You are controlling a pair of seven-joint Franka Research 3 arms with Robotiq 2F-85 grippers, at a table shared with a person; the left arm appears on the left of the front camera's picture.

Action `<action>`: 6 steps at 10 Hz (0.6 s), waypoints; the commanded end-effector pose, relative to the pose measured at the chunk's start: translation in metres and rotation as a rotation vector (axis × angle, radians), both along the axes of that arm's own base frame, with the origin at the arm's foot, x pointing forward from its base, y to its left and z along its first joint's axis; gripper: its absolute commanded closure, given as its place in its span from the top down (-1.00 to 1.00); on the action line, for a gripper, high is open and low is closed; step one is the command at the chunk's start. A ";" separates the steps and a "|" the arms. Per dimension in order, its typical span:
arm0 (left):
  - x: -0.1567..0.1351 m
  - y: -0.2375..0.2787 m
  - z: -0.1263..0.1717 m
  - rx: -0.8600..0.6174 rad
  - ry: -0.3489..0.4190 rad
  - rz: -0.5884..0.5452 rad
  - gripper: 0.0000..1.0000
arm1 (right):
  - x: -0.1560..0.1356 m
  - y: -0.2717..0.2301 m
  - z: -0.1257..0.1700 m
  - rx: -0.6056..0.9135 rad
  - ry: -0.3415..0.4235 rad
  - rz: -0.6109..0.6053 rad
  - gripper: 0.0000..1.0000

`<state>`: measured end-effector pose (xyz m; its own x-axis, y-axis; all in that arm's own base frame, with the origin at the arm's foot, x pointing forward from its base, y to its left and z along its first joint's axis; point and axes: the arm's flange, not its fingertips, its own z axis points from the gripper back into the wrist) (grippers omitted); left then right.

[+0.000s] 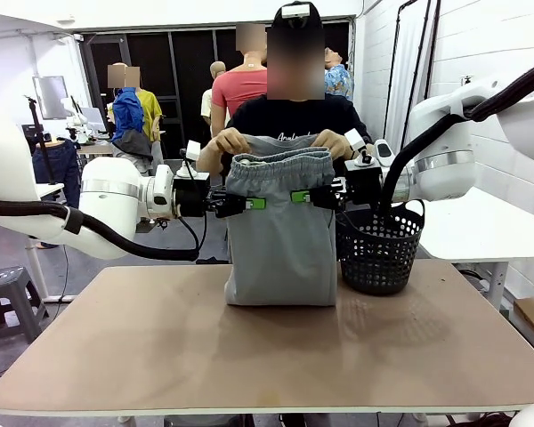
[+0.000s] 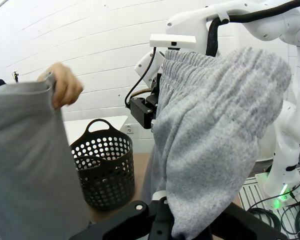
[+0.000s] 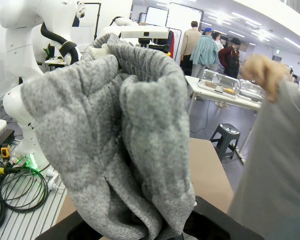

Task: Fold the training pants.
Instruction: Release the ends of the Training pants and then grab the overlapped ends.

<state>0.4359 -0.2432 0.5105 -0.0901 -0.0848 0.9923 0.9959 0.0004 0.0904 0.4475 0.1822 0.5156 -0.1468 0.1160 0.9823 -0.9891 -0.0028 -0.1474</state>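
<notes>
One bare stretch of counter (image 1: 160,347) lies nearest. Above its middle hang the training pants (image 1: 280,240), their lower edge touching it. Left jaws and right jaws are each clamped on one side of the cloth, just under the gathered waistband. A black mesh basket (image 1: 381,251) stands just right of the pants. Farther off, the person's hands (image 1: 234,140) grip the ends of the legs. The fabric looks soft, light and limp, likely to sag and bunch, so the thick elastic band seems the surest hold.
</notes>
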 end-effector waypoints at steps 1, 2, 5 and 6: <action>-0.003 -0.001 0.005 -0.018 -0.007 0.010 -1.00 | -0.005 -0.002 0.001 0.028 -0.001 0.003 -1.00; -0.003 -0.001 0.005 -0.018 -0.007 0.010 -1.00 | -0.005 -0.002 0.001 0.028 -0.001 0.003 -1.00; -0.003 -0.001 0.005 -0.018 -0.007 0.010 -1.00 | -0.005 -0.002 0.001 0.028 -0.001 0.003 -1.00; -0.003 -0.001 0.005 -0.018 -0.007 0.010 -1.00 | -0.005 -0.002 0.001 0.028 -0.001 0.003 -1.00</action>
